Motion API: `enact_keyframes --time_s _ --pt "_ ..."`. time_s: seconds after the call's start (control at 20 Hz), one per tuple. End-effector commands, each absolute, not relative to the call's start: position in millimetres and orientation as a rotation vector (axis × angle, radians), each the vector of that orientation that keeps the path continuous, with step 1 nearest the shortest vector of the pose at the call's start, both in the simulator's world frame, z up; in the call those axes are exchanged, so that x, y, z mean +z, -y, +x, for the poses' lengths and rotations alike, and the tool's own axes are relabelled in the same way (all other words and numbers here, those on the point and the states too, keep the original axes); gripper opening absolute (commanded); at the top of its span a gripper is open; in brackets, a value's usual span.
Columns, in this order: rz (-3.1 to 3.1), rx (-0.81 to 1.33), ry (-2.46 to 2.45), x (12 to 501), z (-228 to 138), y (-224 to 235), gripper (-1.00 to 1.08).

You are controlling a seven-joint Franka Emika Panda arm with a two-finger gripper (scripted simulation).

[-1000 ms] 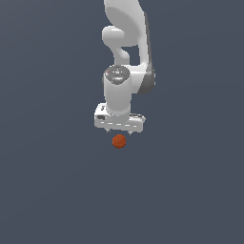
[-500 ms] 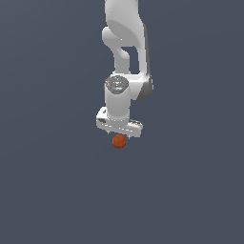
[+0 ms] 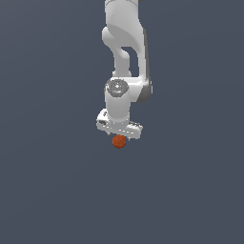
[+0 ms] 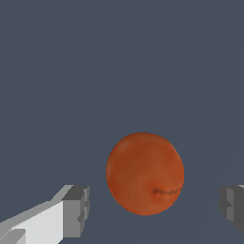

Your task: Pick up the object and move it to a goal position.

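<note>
The object (image 3: 119,141) is a small orange-red ball lying on the dark grey floor, directly under the white hand of the arm. In the wrist view the ball (image 4: 145,173) sits between the two grey fingertips, with a gap showing on each side. One finger (image 4: 76,210) stands to one side of it, and only the edge of the other finger (image 4: 232,206) shows on the opposite side. My gripper (image 3: 119,138) is open around the ball and does not touch it. In the exterior view the fingertips show as small prongs under the hand on either side of the ball.
The white arm (image 3: 126,52) rises straight up from the hand to the top of the exterior view. A plain dark grey floor (image 3: 52,190) lies all around the ball.
The hand has come down a little toward the ball over the last second. The ball has stayed where it was.
</note>
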State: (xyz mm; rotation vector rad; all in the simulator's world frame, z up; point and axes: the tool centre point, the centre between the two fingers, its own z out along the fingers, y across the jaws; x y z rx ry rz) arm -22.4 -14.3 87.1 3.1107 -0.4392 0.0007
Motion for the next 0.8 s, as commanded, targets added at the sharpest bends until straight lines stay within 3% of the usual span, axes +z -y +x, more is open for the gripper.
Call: enact_keyframes --time_s 0.0,0.5,0.55,0.75 --pt "3.110 -0.001 0.440 76 -23 14 1.00" --pt "3.110 0.000 0.446 47 -23 14 1.00" --pt "3.110 0.000 0.446 47 -23 14 -1.00" --pt "3.110 0.000 0.446 47 -23 14 -1.00"
